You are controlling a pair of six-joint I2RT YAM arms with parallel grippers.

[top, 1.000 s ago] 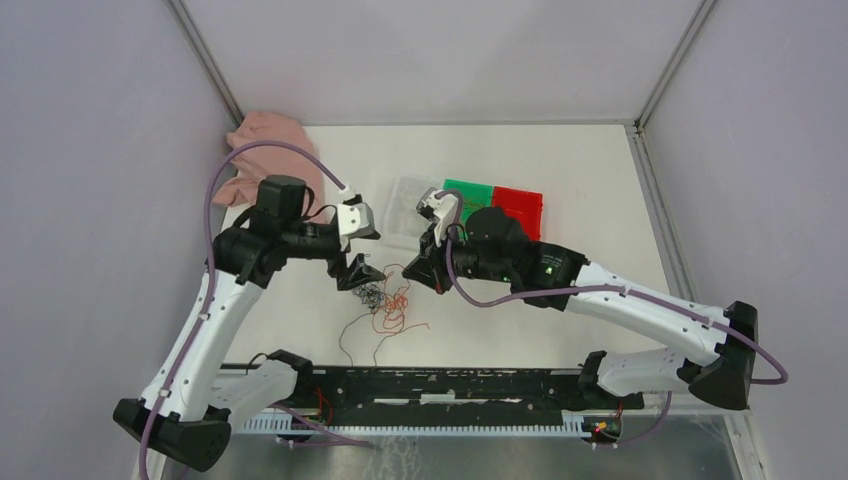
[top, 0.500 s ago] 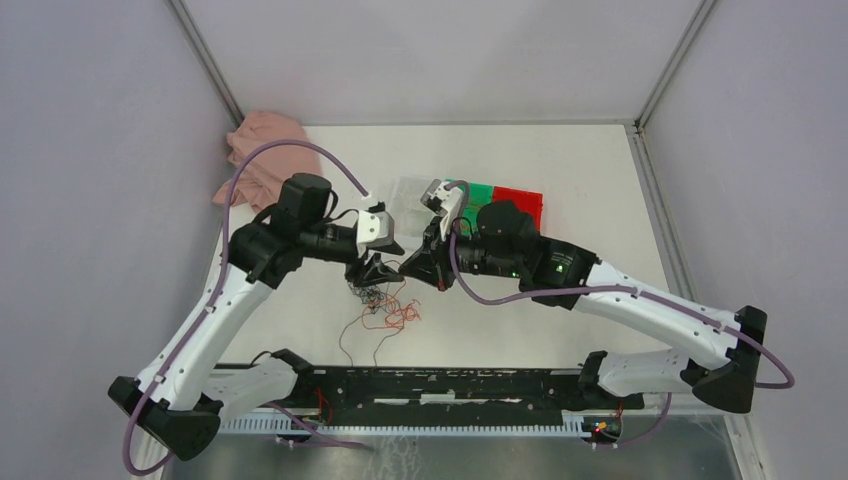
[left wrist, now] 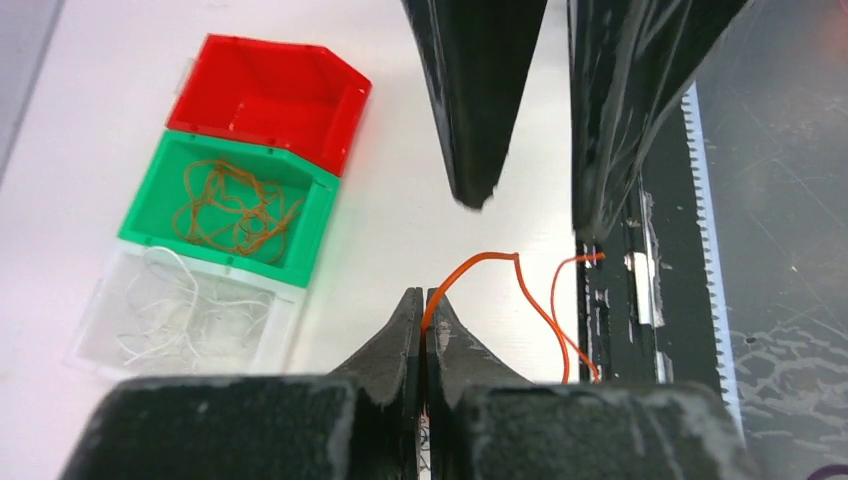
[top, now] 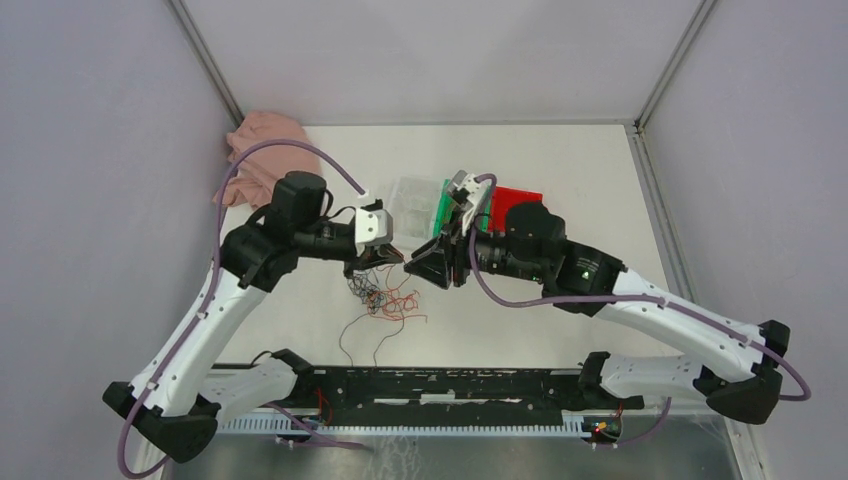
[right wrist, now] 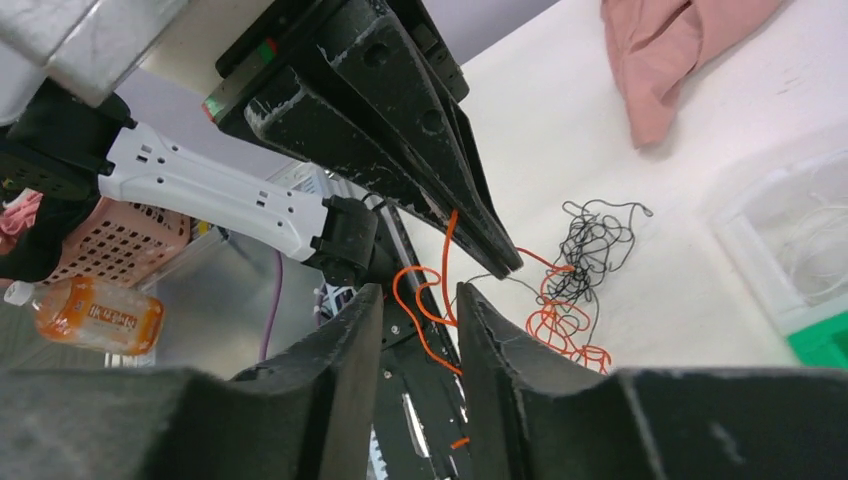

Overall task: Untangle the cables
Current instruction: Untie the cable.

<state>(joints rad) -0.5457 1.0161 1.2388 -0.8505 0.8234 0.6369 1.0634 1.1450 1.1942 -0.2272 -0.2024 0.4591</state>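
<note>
The cables lie as a small wad of orange and black curly wires on the white table, between the two arms. My left gripper hangs high above the wad. In the left wrist view the left gripper is shut on one orange wire, which loops out to the right. My right gripper faces it tip to tip. In the right wrist view the right gripper stands open. An orange wire hangs between its fingers, touching neither. The wad lies beyond.
Three small bins stand in a row behind the grippers: a red bin, a green bin with orange wires inside, and a clear bin with whitish wires. A pink cloth lies at the back left. A black rail runs along the near edge.
My left gripper moved right over the wad and shut on an orange wire. My right gripper opened and let go, its arm rising.
</note>
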